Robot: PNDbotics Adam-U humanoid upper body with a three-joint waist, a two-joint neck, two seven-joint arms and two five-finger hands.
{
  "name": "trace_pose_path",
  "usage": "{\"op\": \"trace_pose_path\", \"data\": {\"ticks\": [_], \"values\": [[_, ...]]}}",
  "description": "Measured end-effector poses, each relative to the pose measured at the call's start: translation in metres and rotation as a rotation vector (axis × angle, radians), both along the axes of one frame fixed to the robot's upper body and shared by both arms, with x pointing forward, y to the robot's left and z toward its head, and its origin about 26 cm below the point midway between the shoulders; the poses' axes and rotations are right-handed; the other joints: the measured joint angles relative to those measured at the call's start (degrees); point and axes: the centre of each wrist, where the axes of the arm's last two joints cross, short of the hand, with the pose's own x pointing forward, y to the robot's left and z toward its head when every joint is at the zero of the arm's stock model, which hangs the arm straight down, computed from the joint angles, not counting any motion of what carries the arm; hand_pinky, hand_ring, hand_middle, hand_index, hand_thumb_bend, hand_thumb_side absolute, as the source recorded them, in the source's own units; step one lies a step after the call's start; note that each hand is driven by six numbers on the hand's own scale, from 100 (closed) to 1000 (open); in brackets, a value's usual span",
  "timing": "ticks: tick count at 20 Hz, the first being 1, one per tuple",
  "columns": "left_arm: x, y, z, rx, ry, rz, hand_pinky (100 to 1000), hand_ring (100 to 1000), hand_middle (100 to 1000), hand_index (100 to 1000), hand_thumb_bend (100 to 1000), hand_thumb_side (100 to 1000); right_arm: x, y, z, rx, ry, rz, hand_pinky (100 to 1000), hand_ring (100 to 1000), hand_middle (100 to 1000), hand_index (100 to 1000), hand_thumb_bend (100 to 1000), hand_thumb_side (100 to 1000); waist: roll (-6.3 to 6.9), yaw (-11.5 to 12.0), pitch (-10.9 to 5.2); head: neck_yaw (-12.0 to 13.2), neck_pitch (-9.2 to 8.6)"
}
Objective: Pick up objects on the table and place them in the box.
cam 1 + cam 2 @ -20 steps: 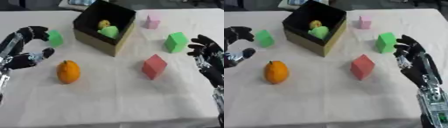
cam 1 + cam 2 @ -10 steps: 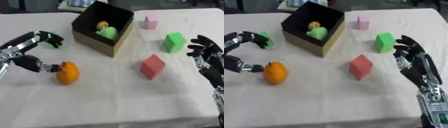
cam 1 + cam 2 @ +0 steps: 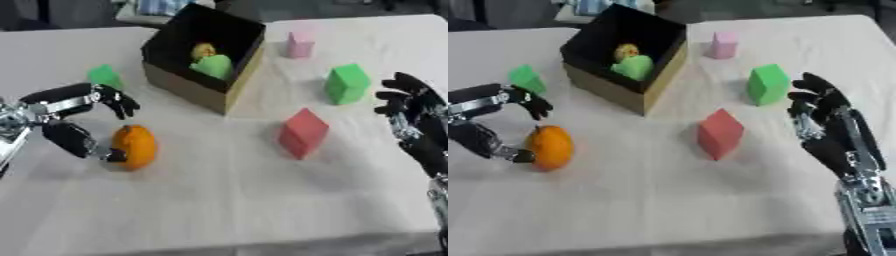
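An orange [image 3: 133, 146] lies on the white cloth at the left. My left hand [image 3: 68, 99] is open beside it: the thumb [image 3: 73, 139] touches the orange's left side, and the fingers [image 3: 112, 100] arch above and behind it, not on it. The cardboard box [image 3: 188, 86] with a black inside stands behind, holding a yellow thing [image 3: 203, 50] and a green thing [image 3: 215, 65]. Loose on the cloth are a red cube [image 3: 304, 132], a green cube [image 3: 347, 83], a pink block [image 3: 300, 44] and a small green block [image 3: 105, 76]. My right hand [image 3: 830, 131] rests open at the right, just right of the green cube.
The white cloth [image 3: 227, 200] covers the table up to its near edge. Dark clutter lies beyond the far edge of the table, behind the box.
My left hand has come down and to the right, from beside the small green block to the orange, and its thumb now touches the fruit. The right hand has barely moved.
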Motion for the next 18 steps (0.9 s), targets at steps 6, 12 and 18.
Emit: {"op": "trace_pose_path", "data": {"ticks": [6, 12, 18], "values": [[0.007, -0.006, -0.008, 0.041, 0.023, -0.013, 828, 701, 684, 852, 590, 443, 0.000, 0.000, 0.000, 0.000, 0.000, 0.000, 698, 799, 810, 916, 100, 448, 0.00, -0.18, -0.05, 0.09, 0.00], [0.011, -0.010, -0.015, 0.098, 0.004, -0.014, 805, 680, 647, 821, 486, 377, 0.000, 0.000, 0.000, -0.001, 0.002, 0.001, 698, 798, 810, 916, 100, 448, 0.00, -0.20, -0.05, 0.10, 0.00], [0.011, -0.011, -0.017, 0.195, -0.049, -0.027, 747, 600, 549, 736, 346, 311, 0.000, 0.000, 0.000, -0.001, 0.002, 0.001, 698, 798, 810, 916, 100, 448, 0.00, -0.24, -0.19, 0.10, 0.00]]}}
